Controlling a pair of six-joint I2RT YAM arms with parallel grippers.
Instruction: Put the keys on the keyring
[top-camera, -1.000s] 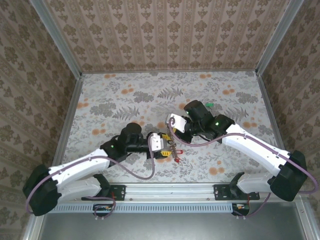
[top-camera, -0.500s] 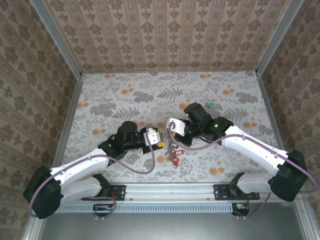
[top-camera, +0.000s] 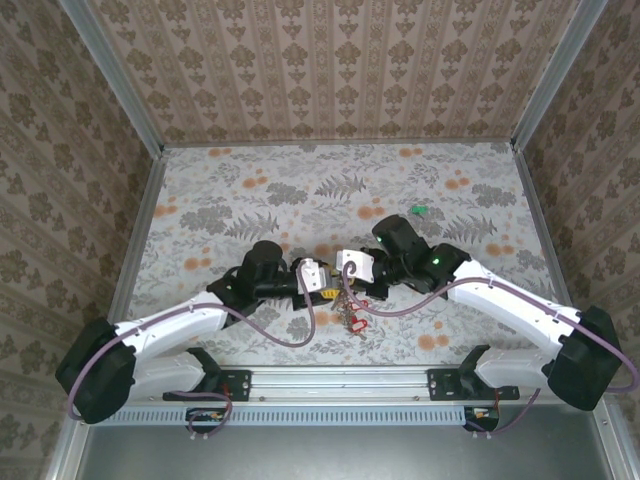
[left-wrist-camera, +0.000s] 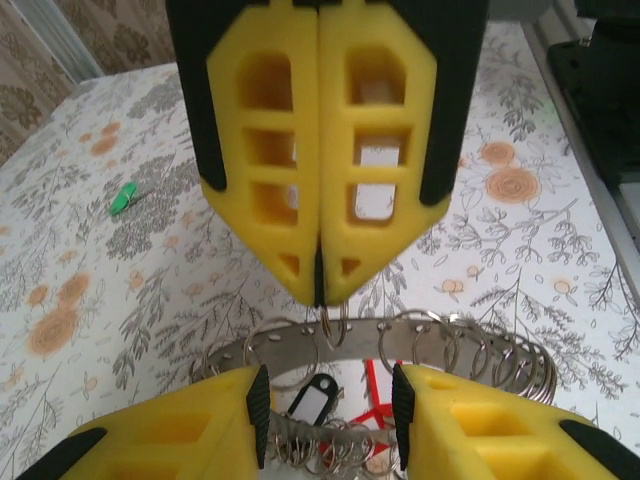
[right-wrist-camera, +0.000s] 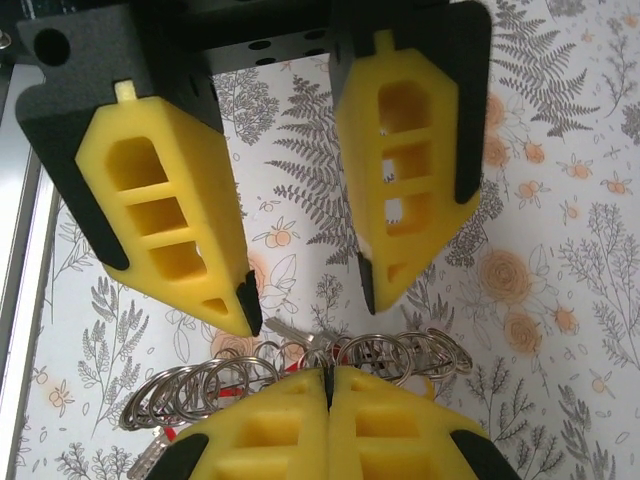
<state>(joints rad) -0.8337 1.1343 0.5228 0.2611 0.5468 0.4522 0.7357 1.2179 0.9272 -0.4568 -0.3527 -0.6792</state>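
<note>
Right tool, shut tight, is pinching a wire loop on the keyring, which is hanging just below its tips. Left tool is standing partly open astride the keyring; keys are dangling beneath.

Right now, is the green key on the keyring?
No, the green key lies alone on the tablecloth, well apart from the keyring.

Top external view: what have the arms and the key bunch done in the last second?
The right gripper, shut on a small wire ring of the grey metal keyring, moved nearer the arms' bases; the left gripper narrowed its jaws. The green-headed key stayed put.
</note>
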